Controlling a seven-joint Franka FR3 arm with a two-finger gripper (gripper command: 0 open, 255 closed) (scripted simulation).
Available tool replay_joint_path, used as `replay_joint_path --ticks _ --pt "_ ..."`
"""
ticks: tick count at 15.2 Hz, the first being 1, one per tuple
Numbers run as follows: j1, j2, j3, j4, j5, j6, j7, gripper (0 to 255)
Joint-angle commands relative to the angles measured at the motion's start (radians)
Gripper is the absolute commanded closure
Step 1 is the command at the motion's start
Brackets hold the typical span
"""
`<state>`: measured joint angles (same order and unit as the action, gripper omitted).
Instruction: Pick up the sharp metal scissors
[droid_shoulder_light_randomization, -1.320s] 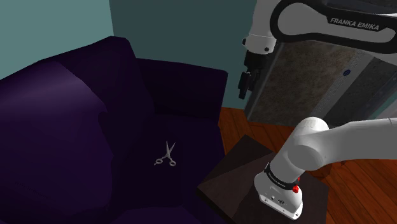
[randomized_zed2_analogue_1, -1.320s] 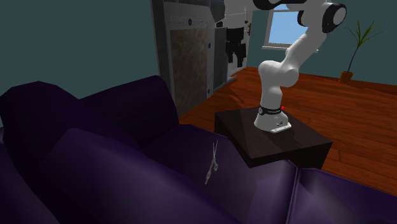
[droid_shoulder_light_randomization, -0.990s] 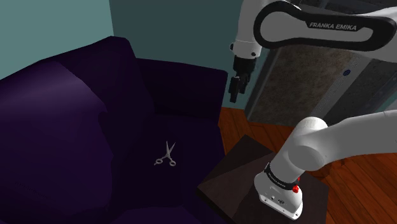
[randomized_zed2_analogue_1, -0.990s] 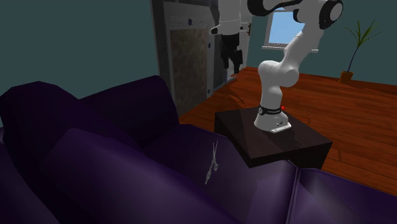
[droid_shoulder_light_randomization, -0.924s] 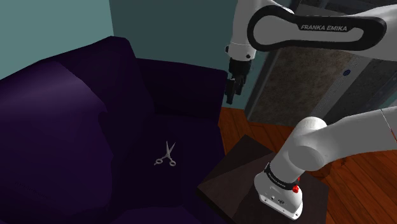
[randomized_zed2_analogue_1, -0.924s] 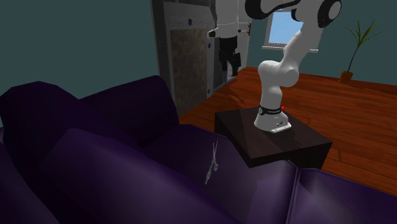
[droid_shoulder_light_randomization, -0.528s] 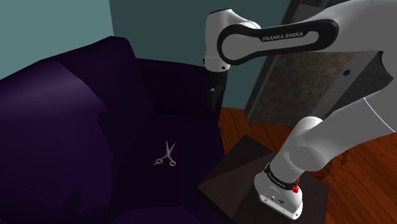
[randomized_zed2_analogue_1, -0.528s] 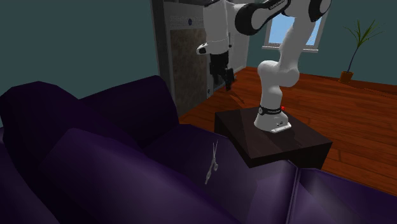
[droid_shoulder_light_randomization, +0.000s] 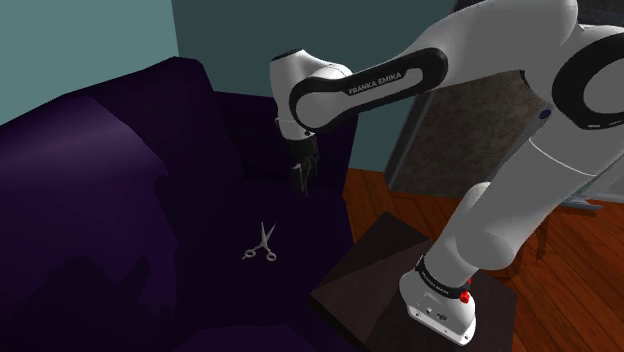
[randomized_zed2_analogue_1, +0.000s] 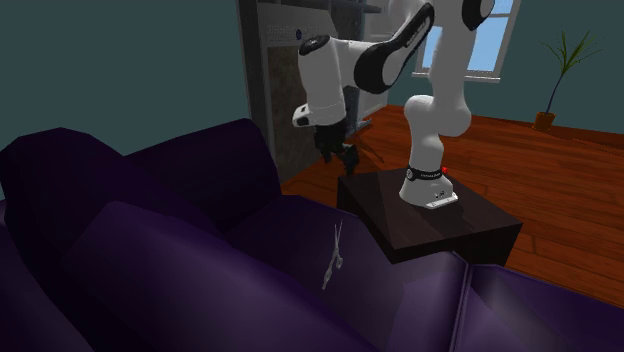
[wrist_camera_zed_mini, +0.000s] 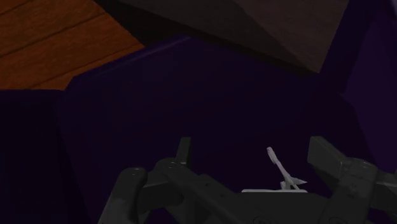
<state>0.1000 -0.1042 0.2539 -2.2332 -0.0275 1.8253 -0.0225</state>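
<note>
Claw (droid_shoulder_light_randomization: 301, 179) fingers apart, nothing gripped, hanging over the dark purple sofa (droid_shoulder_light_randomization: 100, 180). Silver scissors (droid_shoulder_light_randomization: 262, 244) lie flat on the seat cushion, below the claw and not touching it. Dark stand (droid_shoulder_light_randomization: 365, 265) sits beside the sofa.

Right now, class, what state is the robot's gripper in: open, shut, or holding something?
Gripper: open, fingers apart, holding nothing; the scissors lie untouched on the purple sofa.
</note>
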Motion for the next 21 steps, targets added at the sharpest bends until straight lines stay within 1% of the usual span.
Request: replay_joint_path --ticks 1,8,16,21 --pt "0.012 0.09 0.018 0.041 -0.024 0.023 0.006 0" --pt "0.075 0.385 0.056 0.216 -0.122 0.047 0.027 0" --pt "0.183 0.714 0.063 0.466 -0.23 0.016 0.026 0" --pt "0.19 0.757 0.055 0.472 -0.242 0.05 0.033 0"
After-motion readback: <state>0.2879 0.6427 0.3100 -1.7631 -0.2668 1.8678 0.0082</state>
